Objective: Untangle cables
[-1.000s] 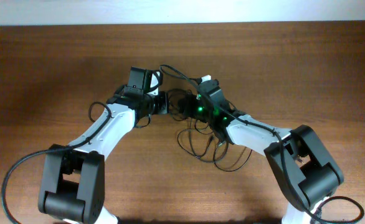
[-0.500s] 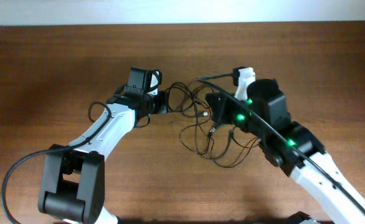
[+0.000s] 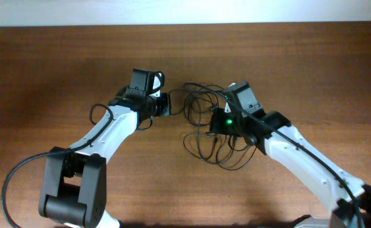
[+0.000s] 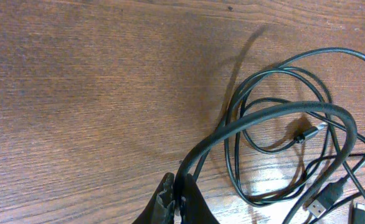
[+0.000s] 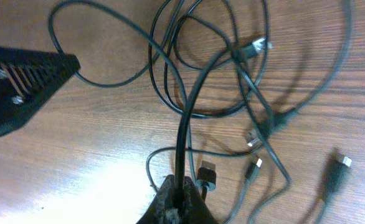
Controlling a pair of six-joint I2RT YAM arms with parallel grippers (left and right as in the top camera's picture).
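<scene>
Loose loops of the cables (image 5: 182,137) sprawl on the table (image 3: 59,69) between both arms. The right gripper (image 5: 177,194) has swung back in toward the tangle since a moment ago, pinched tight on one strand. Beyond it, the left gripper (image 4: 179,198) stays clamped on another.

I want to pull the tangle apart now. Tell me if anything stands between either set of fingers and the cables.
Nothing visible does. The left fingers and right fingers are each shut on a strand of the cables.
</scene>
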